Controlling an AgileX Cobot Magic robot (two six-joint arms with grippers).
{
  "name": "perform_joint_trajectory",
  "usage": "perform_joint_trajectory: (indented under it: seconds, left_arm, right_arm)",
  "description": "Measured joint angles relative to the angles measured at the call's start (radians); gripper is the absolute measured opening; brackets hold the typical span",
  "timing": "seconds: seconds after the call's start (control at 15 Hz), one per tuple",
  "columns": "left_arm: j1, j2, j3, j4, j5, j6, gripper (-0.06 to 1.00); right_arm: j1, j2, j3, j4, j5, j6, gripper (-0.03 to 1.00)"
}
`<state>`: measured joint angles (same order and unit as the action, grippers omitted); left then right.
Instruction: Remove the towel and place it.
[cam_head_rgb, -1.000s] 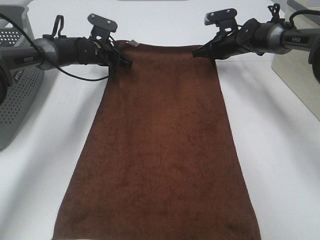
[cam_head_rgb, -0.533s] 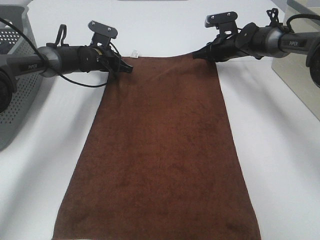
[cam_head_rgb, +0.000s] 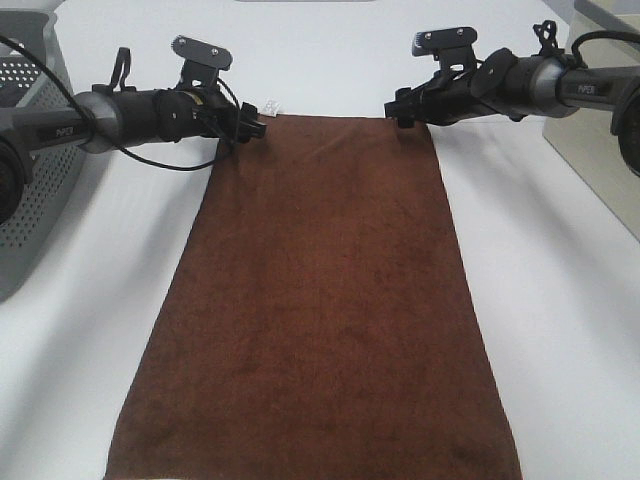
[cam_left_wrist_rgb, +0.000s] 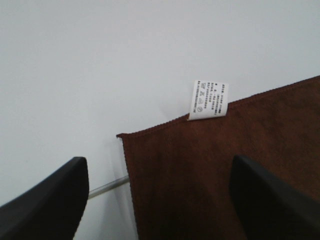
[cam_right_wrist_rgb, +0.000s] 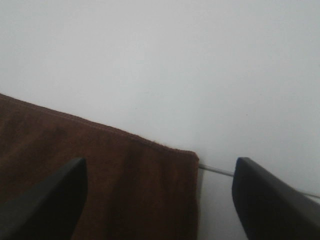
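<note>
The dark brown towel (cam_head_rgb: 320, 300) lies spread flat on the white table, its long side running from the far middle to the near edge. Its white tag (cam_head_rgb: 270, 106) sticks out at the far left corner. My left gripper (cam_head_rgb: 254, 127) hovers at that corner, open, with nothing between its fingers. In the left wrist view the towel corner (cam_left_wrist_rgb: 200, 175) and tag (cam_left_wrist_rgb: 208, 100) show between the spread fingers (cam_left_wrist_rgb: 45, 205). My right gripper (cam_head_rgb: 400, 108) is open over the far right corner; the right wrist view shows that corner (cam_right_wrist_rgb: 100, 175) lying free between its fingers (cam_right_wrist_rgb: 270, 200).
A grey perforated basket (cam_head_rgb: 25, 200) stands at the left edge of the table. A beige box-like object (cam_head_rgb: 600, 150) sits at the right edge. Bare white table (cam_head_rgb: 560, 330) flanks the towel on both sides.
Both grippers went from shut on the towel's far corners to open and let go. The far edge has settled flat on the table and the arms stayed nearly in place.
</note>
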<state>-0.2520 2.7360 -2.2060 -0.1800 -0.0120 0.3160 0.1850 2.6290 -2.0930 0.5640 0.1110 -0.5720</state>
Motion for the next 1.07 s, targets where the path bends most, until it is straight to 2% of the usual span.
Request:
perform_joint_trajectory:
  seconds: [0.07, 0.2, 0.33, 0.4, 0.53, 0.67, 0.73, 0.8, 0.87, 1.07]
  left_arm:
    - [0.0, -0.007, 0.0, 0.0, 0.019, 0.0, 0.72]
    - [0.0, -0.071, 0.0, 0.006, 0.184, 0.0, 0.72]
    - [0.0, -0.18, 0.0, 0.014, 0.412, 0.0, 0.72]
    - [0.0, -0.308, -0.001, 0.019, 0.665, -0.048, 0.72]
    - [0.006, -0.427, -0.003, 0.072, 0.867, -0.15, 0.72]
    - [0.06, -0.522, -0.003, 0.151, 1.007, -0.273, 0.72]
    - [0.088, -0.547, -0.004, 0.167, 1.04, -0.299, 0.72]
    - [0.176, -0.612, -0.004, 0.18, 1.12, -0.338, 0.72]
    - [0.223, -0.645, -0.004, 0.193, 1.169, -0.338, 0.72]
    - [0.256, -0.724, 0.034, 0.207, 1.218, -0.316, 0.76]
  right_arm:
    - [0.0, -0.012, 0.0, 0.0, 0.023, 0.0, 0.77]
    - [0.0, -0.09, 0.0, -0.01, 0.178, 0.0, 0.77]
    - [0.0, -0.201, 0.0, -0.034, 0.417, 0.03, 0.77]
    - [-0.001, -0.331, 0.0, -0.076, 0.631, 0.106, 0.77]
    - [-0.002, -0.469, 0.0, -0.163, 0.761, 0.231, 0.77]
    - [-0.037, -0.601, -0.002, -0.249, 0.858, 0.378, 0.77]
    - [-0.054, -0.631, -0.002, -0.265, 0.889, 0.406, 0.77]
    - [-0.105, -0.703, -0.002, -0.294, 0.987, 0.451, 0.77]
    - [-0.133, -0.75, -0.002, -0.315, 1.057, 0.468, 0.77]
    - [-0.139, -0.861, 0.041, -0.386, 1.092, 0.504, 0.77]
